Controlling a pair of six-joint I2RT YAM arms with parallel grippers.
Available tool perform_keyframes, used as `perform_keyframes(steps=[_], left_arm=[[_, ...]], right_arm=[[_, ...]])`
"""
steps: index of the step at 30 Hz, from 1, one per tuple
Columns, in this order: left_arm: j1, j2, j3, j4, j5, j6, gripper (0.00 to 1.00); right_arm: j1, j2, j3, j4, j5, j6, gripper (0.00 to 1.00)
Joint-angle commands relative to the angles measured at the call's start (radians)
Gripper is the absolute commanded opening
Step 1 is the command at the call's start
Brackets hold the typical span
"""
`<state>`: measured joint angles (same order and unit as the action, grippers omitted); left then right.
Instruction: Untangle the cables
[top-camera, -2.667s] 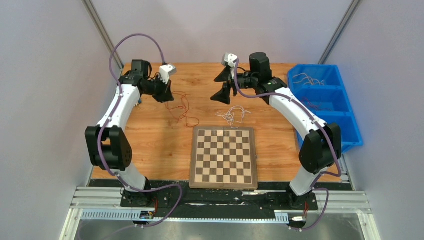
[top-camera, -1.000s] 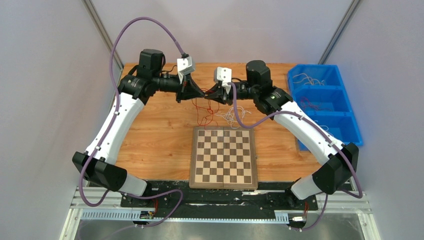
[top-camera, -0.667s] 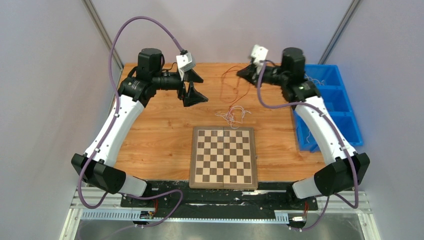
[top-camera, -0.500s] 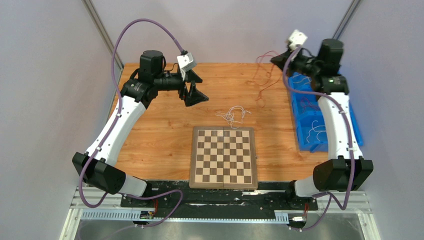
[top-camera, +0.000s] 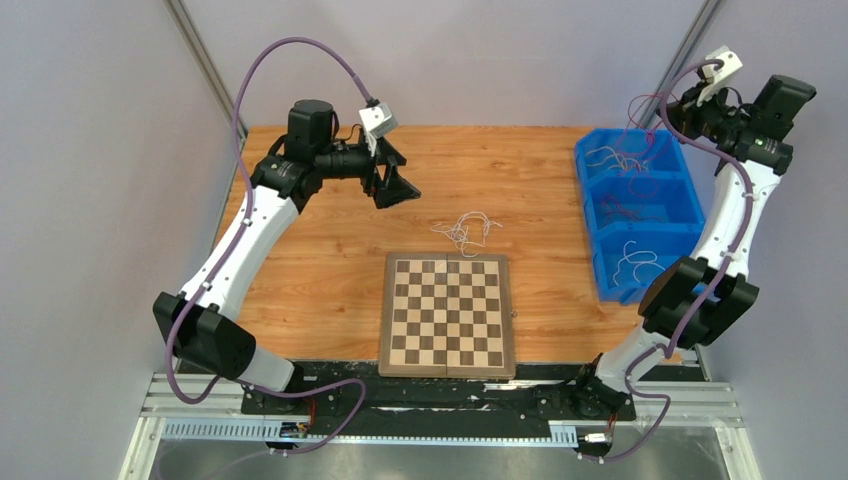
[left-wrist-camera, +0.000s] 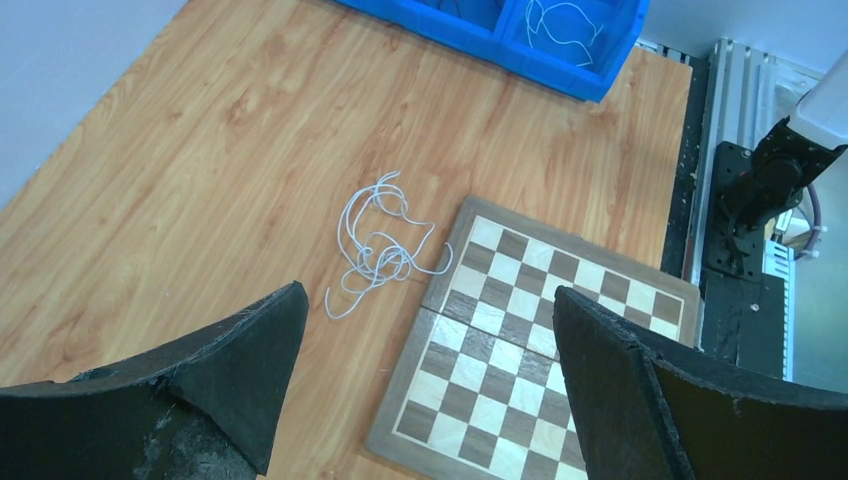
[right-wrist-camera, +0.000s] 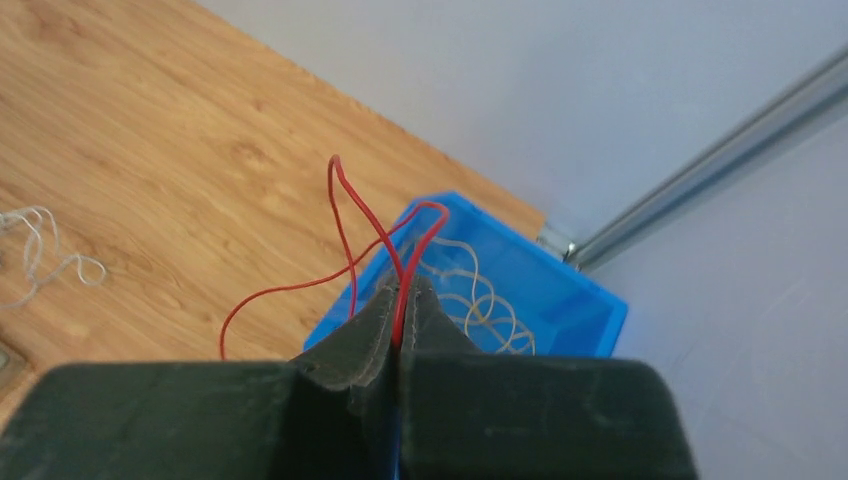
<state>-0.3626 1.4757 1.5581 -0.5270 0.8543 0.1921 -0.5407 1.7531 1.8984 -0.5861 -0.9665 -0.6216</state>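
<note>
Red cable (right-wrist-camera: 385, 246) hangs pinched in the closed right gripper (right-wrist-camera: 400, 290), thin and loopy, dangling over the far end of the bin (top-camera: 645, 229). White tangle (left-wrist-camera: 380, 250) lies loose on the table (top-camera: 300, 250) just beyond the chessboard (top-camera: 447, 313). It sits down and ahead of the wide-open left gripper (left-wrist-camera: 428, 292), by far the nearer arm.

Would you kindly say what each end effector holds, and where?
Right end effector pinches the red cable at a loop; left end effector holds nothing.
</note>
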Motion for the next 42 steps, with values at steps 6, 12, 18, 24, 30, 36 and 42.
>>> perform_keyframes(steps=[6,12,18,24,30,36,42], left_arm=[[-0.002,-0.013,0.033,-0.032,-0.027,0.049,1.00],[-0.002,-0.018,0.013,-0.031,-0.039,0.055,1.00],[-0.002,-0.005,0.014,-0.028,-0.039,0.047,1.00],[-0.002,0.020,0.030,-0.033,-0.043,0.022,1.00],[-0.001,0.025,0.005,-0.055,-0.112,-0.008,1.00],[0.001,0.031,-0.061,-0.052,-0.192,-0.054,1.00],[0.033,0.082,-0.087,-0.094,-0.163,-0.129,1.00]], right_arm=[[-0.024,0.063,-0.119,-0.070,0.057,-0.252,0.00],[-0.062,0.080,-0.146,-0.183,0.075,-0.423,0.00],[-0.099,0.112,-0.152,-0.272,0.178,-0.571,0.24],[-0.049,0.220,0.058,-0.459,0.204,-0.472,0.69],[0.119,0.060,-0.048,-0.422,0.105,-0.339,0.75],[0.408,-0.009,-0.285,-0.195,0.153,-0.139,0.73],[0.641,0.131,-0.309,-0.093,0.247,-0.061,0.68]])
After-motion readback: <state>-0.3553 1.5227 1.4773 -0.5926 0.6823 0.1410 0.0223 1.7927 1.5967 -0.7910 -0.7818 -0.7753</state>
